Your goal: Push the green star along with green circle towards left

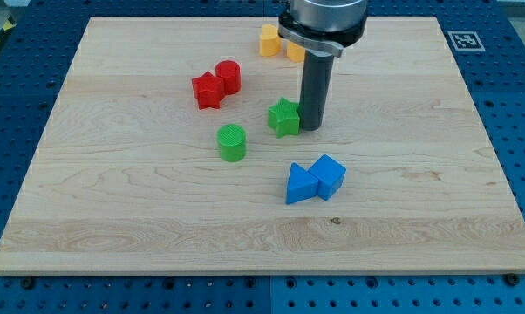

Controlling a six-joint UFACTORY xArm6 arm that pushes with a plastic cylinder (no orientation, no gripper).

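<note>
The green star (284, 117) lies near the middle of the wooden board (114, 218). The green circle (232, 142), a short cylinder, stands a little to the view's lower left of the star, apart from it. My tip (311, 127) rests on the board right against the star's right side. The dark rod rises from it to the arm's grey head at the view's top.
A red star (207, 90) and a red cylinder (228, 76) touch each other at upper left of the green star. Two yellow blocks (269, 40) sit at the top, partly behind the arm. A blue triangle (301, 184) and a blue cube (329, 175) lie below the tip.
</note>
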